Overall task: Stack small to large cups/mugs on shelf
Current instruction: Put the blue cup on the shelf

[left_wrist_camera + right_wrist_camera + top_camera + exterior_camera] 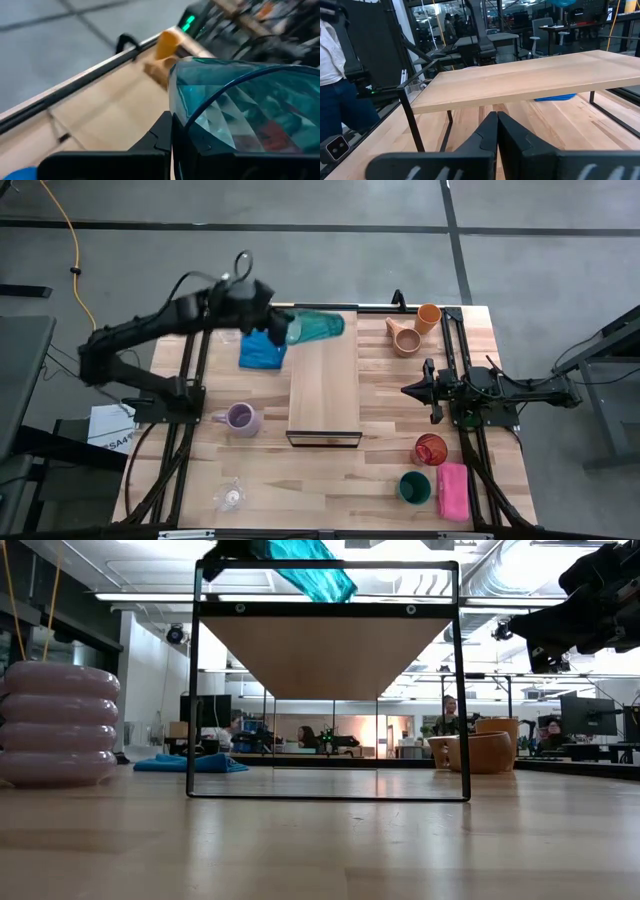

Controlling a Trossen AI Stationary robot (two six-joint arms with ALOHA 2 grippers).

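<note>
shelf (324, 380): a long light-wood board on a thin black frame, standing lengthwise in the middle of the slatted table (380, 480).

left gripper (283, 330): hanging in the air at the shelf's far left corner, its jaws clamping the tall teal tumbler (318, 326). the tumbler is lying tilted on its side above the far end of the board, not resting on it; in the low view it is showing above the frame's top bar.

right gripper (407, 391): waiting over the table just right of the shelf, its jaws pressed together on nothing, pointing at the board's long edge.

lavender mug (241, 419): standing on the table left of the shelf's near end, handle pointing left.

tan mug (404, 338) and orange cup (428, 317): sitting close together at the far right of the table, the tan mug standing upright.

red cup (430, 449) and dark green cup (414, 487): standing at the near right of the table, the green one nearer the front edge.

pink sponge (452, 490): lying just right of the dark green cup.

clear glass (231, 496): standing near the front left; a second one is not making itself out.

blue cloth (260, 350): lying crumpled left of the shelf's far end, partly under the left arm.
</note>
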